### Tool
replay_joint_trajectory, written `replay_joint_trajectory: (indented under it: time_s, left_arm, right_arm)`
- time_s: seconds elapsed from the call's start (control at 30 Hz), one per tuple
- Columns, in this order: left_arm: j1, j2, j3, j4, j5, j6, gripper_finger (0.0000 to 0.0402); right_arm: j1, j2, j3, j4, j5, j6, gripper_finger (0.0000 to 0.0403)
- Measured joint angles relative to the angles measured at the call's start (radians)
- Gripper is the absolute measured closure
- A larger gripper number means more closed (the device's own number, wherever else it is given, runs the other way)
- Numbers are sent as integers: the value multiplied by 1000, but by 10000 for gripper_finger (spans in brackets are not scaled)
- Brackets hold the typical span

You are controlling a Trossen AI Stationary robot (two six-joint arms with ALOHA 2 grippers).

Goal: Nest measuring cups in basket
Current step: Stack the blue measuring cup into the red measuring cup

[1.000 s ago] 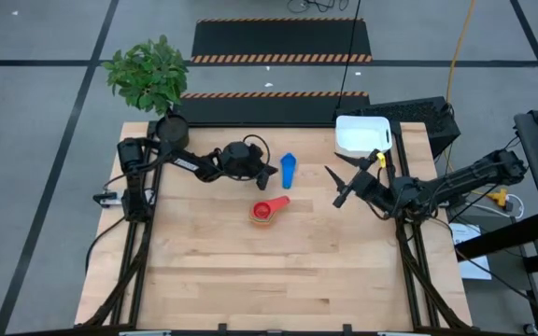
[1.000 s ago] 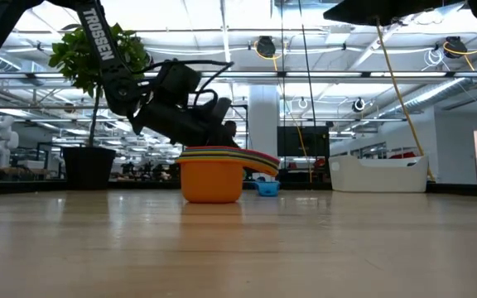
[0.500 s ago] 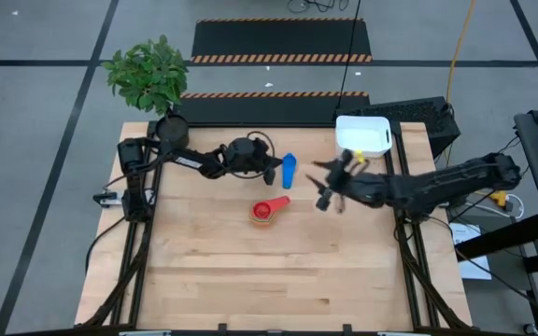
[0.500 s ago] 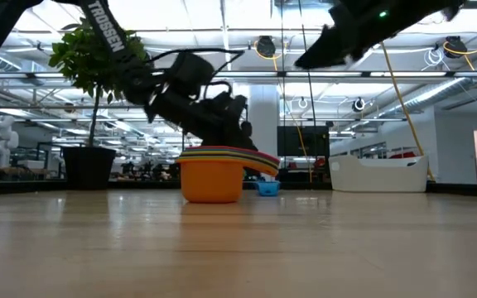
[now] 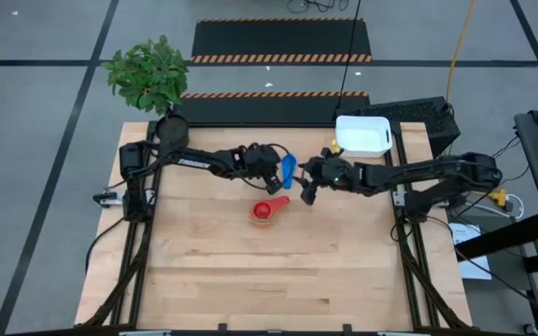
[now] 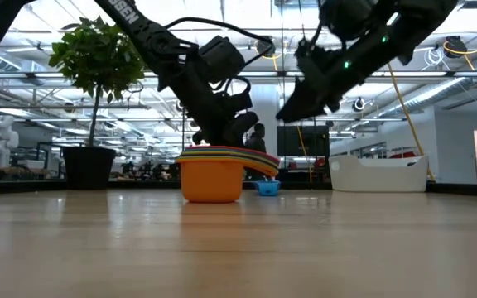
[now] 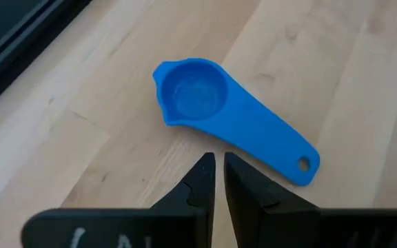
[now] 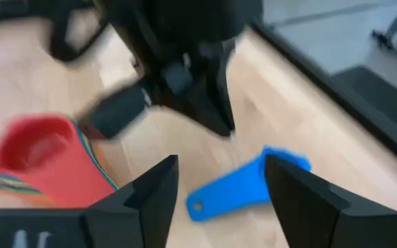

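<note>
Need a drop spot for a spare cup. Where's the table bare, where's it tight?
Bare: the whole near half of the table, below the nested stack. Tight: the far middle, where the left gripper and right gripper flank the blue cup. The basket fills the far right corner, the plant pot the far left.

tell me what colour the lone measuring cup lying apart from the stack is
Medium blue measuring cup, clearest in the left wrist view.

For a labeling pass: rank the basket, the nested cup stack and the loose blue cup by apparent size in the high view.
1. basket, clearly largest.
2. nested cup stack.
3. loose blue cup, partly hidden by the left gripper, so its place against the stack is unsure.
</note>
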State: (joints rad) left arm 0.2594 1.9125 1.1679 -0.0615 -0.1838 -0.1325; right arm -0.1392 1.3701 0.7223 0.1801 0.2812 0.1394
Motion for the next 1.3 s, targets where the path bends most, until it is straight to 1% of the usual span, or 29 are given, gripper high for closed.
replay_joint_trajectory:
  time_s: [0.1, 0.17, 0.23, 0.33, 0.4, 0.6, 0.77, 0.93, 1.07, 1.2, 1.3]
  left_arm:
    - [5, 0, 0, -11, -1, 0, 364]
    - [11, 0, 0, -37, -2, -1, 364]
    - [14, 0, 0, -77, -4, -4, 364]
    - [16, 0, 0, -132, -4, -4, 364]
    - [20, 0, 0, -155, -3, -3, 364]
    - [22, 0, 0, -163, -3, -3, 364]
    - [23, 0, 0, -174, -3, -4, 364]
    - [21, 0, 0, -175, -2, -6, 364]
    - [22, 0, 0, -174, -2, -7, 364]
    - [22, 0, 0, -162, -2, -7, 364]
    - [22, 0, 0, -139, -2, -7, 364]
  right_arm:
    - [-16, 63, 0, 22, -11, 21, 172]
    - [-40, 101, 0, 44, -54, 66, 161]
    - [-73, 135, -1, 64, -122, 122, 155]
    - [-127, 173, 0, 94, -261, 180, 152]
    - [-146, 198, 0, 113, -302, 203, 152]
    - [-180, 265, 0, 138, -313, 216, 151]
    - [-202, 319, -1, 143, -371, 216, 151]
    - [-220, 348, 0, 134, -365, 204, 149]
    - [-229, 376, 0, 166, -363, 200, 128]
    - [-240, 418, 0, 251, -375, 213, 95]
    - [-248, 455, 1, 324, -391, 235, 81]
